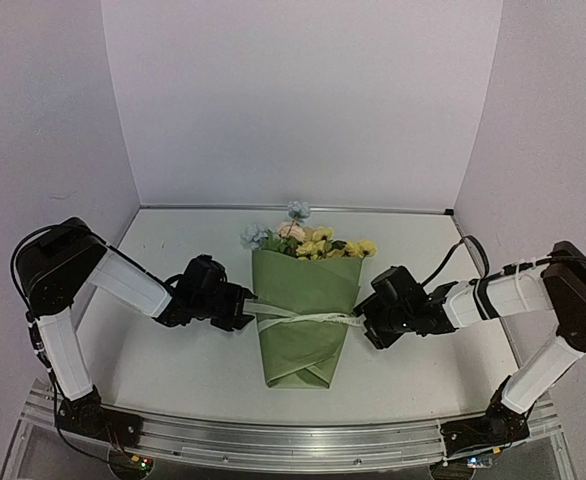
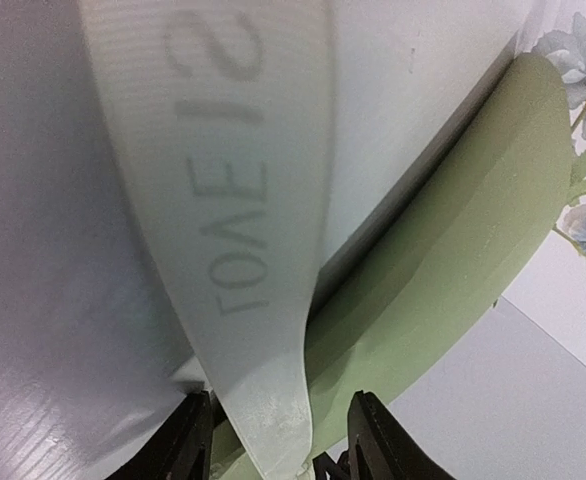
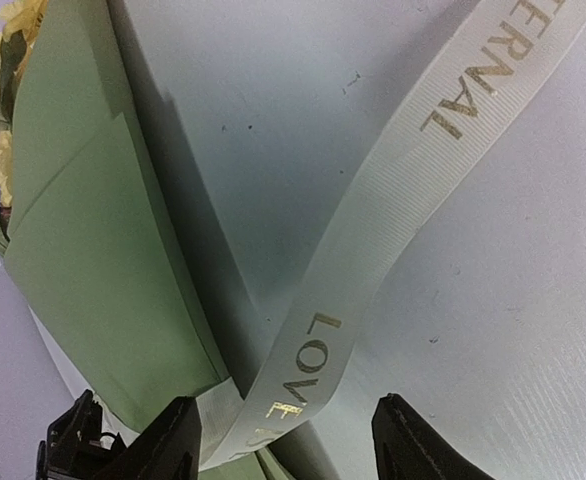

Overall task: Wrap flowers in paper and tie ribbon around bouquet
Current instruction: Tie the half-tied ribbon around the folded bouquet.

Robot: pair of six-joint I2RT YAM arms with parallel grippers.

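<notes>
A wrapped bouquet [image 1: 301,345] lies flat between two robot grippers, its narrow folded end toward the arm bases and its wide rim toward the back wall [image 1: 303,100]. The flowers [image 1: 313,243], pale blue, yellow and pink, spill out past the rim, beyond both sets of fingers. The olive-green paper [image 1: 303,285] forms a cone, and a cream ribbon [image 1: 308,319] crosses its waist from one gripper to the other. The left gripper [image 1: 247,314] sits just beside the cone's left edge and the right gripper [image 1: 364,323] just beside its right edge, so the bouquet fills the space between them. Seen from the left wrist, a ribbon end printed "LOVE" runs down between the black fingers [image 2: 185,440], which stand spread, with a clear gap on one side of the band; the green paper lies just ahead of them. Seen from the right wrist, the other end, with gold lettering, passes between fingers [image 3: 405,440] that are also spread and not pinching it, the paper edge lying off to one side. Both arms reach inward with elbows raised and wrists low and level. The table [image 1: 173,360] is plain white, enclosed by pale walls on three sides, with a metal rail [image 1: 273,435] along its near edge holding the arm bases.
</notes>
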